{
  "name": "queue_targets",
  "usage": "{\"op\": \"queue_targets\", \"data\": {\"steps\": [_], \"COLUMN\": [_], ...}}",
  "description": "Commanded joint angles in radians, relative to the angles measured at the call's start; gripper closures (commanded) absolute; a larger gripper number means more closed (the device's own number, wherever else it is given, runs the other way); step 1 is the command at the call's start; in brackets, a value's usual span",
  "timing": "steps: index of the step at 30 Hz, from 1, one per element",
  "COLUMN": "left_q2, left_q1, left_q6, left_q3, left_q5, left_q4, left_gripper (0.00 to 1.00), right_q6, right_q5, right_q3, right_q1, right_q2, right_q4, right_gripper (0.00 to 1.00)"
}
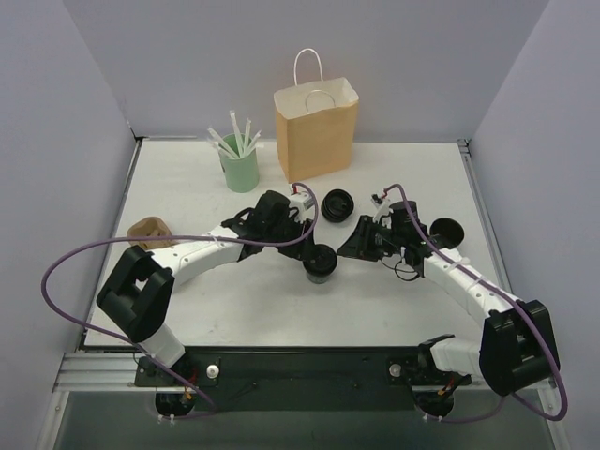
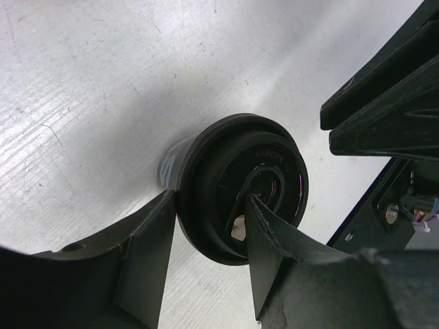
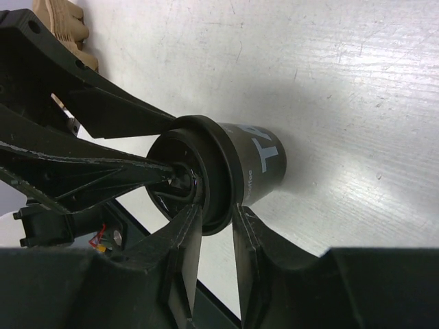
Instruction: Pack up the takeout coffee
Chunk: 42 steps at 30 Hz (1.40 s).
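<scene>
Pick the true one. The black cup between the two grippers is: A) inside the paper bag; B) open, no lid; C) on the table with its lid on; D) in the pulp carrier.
C: the black cup sits on the table with its lid on, well clear of the paper bag.

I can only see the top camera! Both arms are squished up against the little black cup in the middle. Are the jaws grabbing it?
Observer: In the right wrist view, the jaws of the right gripper stand just short of the lid. They don't pinch it.
Operator: What about the other arm?
Observer: The left wrist view shows the left gripper with one jaw outside the rim and one over the lid's top.
Operator: Is anything written on the cup?
Observer: Yes, the right wrist view shows white letters on the side of the cup.
</scene>
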Motion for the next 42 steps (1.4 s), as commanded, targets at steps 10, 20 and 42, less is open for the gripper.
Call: {"op": "queue_targets", "data": {"steps": [10,20,42], "left_q2": [0.104,0.122,0.141], "left_q1": [0.016,0.018,0.013], "left_q6": [0.099,0.096,0.082], "left_q3": [-0.001,-0.008,-0.031], "left_q5": [0.075,0.065,0.049], "left_q4": [-0.013,-0.010,0.015], "left_gripper": [0.48,0.48,0.48], "right_q6": [0.081,0.089,0.145], "right_q5": [-0.199,-0.188,-0.207], "right_q3": [-0.059,-0.100,-0.216], "right_q1": [-0.067,-0.090,-0.096], "right_q2": [0.094,0.089,0.146], "right_q4": [0.209,0.235,0.381], "right_gripper": [0.73,0.80,0.82]}}
